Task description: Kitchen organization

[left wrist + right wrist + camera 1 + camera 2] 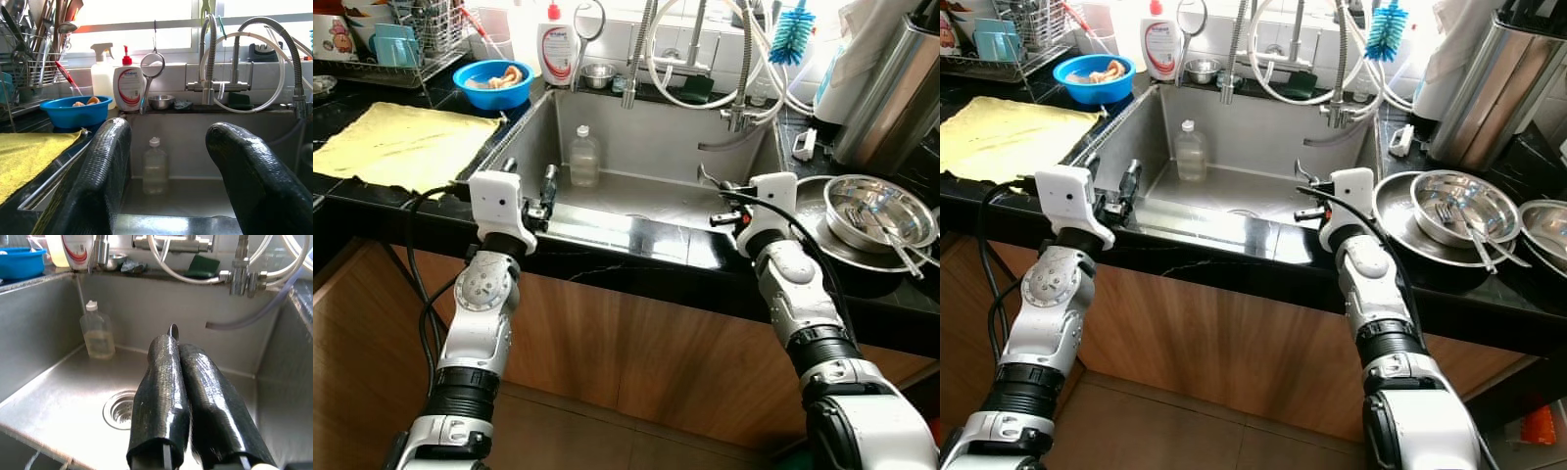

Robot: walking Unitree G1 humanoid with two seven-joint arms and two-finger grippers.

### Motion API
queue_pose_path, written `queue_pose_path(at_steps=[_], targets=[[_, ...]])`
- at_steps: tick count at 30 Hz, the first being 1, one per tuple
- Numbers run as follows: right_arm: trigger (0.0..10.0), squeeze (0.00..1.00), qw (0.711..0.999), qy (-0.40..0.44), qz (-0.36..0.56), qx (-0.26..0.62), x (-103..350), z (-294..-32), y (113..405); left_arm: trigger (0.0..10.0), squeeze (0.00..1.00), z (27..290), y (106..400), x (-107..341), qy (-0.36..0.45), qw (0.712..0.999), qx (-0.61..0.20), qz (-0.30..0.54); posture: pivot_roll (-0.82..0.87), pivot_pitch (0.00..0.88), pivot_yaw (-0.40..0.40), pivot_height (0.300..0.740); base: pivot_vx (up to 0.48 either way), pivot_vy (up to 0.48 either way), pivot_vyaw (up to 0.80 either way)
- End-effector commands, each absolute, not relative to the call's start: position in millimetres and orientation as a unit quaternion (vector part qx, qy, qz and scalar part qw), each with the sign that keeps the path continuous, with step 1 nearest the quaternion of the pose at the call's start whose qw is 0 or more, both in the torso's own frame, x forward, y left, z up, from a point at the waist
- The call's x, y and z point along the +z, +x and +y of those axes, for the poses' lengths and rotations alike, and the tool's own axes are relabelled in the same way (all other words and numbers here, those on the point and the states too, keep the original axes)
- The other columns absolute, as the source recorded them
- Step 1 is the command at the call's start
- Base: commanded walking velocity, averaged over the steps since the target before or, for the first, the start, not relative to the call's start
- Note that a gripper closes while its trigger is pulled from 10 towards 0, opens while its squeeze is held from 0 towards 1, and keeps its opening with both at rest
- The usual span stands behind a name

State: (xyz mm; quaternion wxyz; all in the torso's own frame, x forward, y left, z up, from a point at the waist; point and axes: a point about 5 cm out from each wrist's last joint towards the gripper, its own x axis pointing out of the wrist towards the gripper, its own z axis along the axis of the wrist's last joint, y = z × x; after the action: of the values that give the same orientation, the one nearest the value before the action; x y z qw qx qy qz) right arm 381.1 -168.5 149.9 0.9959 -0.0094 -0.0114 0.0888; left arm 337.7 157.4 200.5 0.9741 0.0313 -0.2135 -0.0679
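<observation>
Plainly, the clear plastic bottle (584,157) stands upright at the far left of the sink (636,201), part full, so light but slick and easily tipped; its waist is the best hold. Left end effector (546,192) hovers spread wide at the near rim; right end effector (178,396) is pinched together on something thin.

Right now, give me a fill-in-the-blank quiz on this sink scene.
1. The clear bottle stands inside the ____.
2. The cloth on the counter is ____.
3. The left gripper is ____.
4. The blue bowl sits on the robot's ____ of the sink.

Missing words: sink; yellow; open; left
</observation>
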Motion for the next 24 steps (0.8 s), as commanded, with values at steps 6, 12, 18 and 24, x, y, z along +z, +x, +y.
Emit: queue_pose_path(at_steps=[6,12,18,24], targets=[[10.0,0.48,0.997,0.005,-0.007,0.083,140.3,-166.4,375.8,10.0,0.00,158.3,333.1,200.0,0.037,0.973,-0.077,-0.216,0.09,0.000,-0.052,0.740,0.000,0.000,0.00],[10.0,0.71,0.997,0.013,-0.001,0.078,130.7,-168.2,369.0,10.0,0.00,160.1,330.1,196.5,0.036,0.974,-0.075,-0.212,0.09,0.000,-0.049,0.740,0.000,0.000,0.00],[10.0,0.00,0.998,-0.002,-0.027,0.055,137.2,-172.0,365.2,10.0,0.00,157.1,325.9,191.5,0.025,0.976,-0.074,-0.205,0.08,0.000,-0.041,0.740,0.000,0.000,0.00],[10.0,0.00,0.988,-0.031,-0.148,0.005,190.3,-173.8,356.9,10.0,0.00,151.0,327.6,198.0,0.025,0.974,-0.065,-0.216,0.07,0.000,-0.024,0.740,0.000,0.000,0.00]])
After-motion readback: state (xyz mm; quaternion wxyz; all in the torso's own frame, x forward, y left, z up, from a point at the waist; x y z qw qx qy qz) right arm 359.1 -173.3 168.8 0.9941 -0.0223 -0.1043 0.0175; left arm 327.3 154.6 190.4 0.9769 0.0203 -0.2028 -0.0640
